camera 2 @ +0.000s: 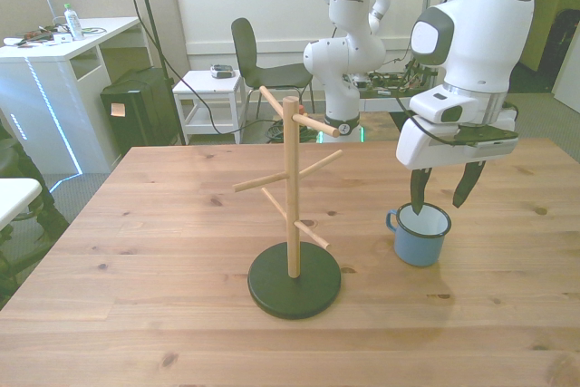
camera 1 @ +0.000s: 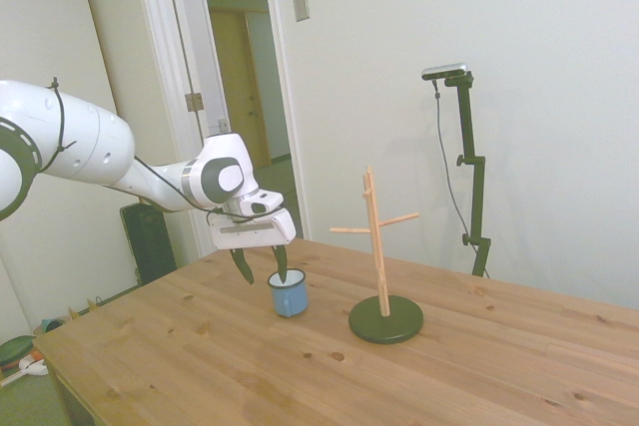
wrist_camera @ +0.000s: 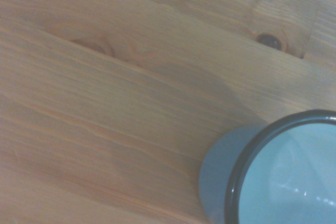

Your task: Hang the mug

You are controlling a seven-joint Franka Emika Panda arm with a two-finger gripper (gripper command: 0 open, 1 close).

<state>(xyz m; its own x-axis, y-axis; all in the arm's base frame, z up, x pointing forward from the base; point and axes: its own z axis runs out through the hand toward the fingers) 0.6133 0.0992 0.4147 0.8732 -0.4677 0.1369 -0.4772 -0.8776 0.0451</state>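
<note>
The small blue mug (camera 1: 289, 296) (camera 2: 420, 240) stands upright on the wooden table (camera 2: 163, 251), its handle pointing toward the peg stand in the front view. My gripper (camera 1: 264, 268) (camera 2: 441, 198) hangs open just above it, straddling the mug's rim. One fingertip (camera 2: 417, 204) sits over the white inside and the other lies beyond the rim on the far side. The wrist view shows part of the mug (wrist_camera: 278, 177), its dark rim and pale inside, against bare wood. The wooden peg stand (camera 1: 377, 246) (camera 2: 292, 197) rises from a dark round base beside the mug.
The peg stand's pegs stick out to both sides in the front view. Behind the table are a second white robot (camera 2: 349, 33), a dark chair (camera 2: 258, 65), a small white side table (camera 2: 213, 88) and a white desk (camera 2: 63, 43).
</note>
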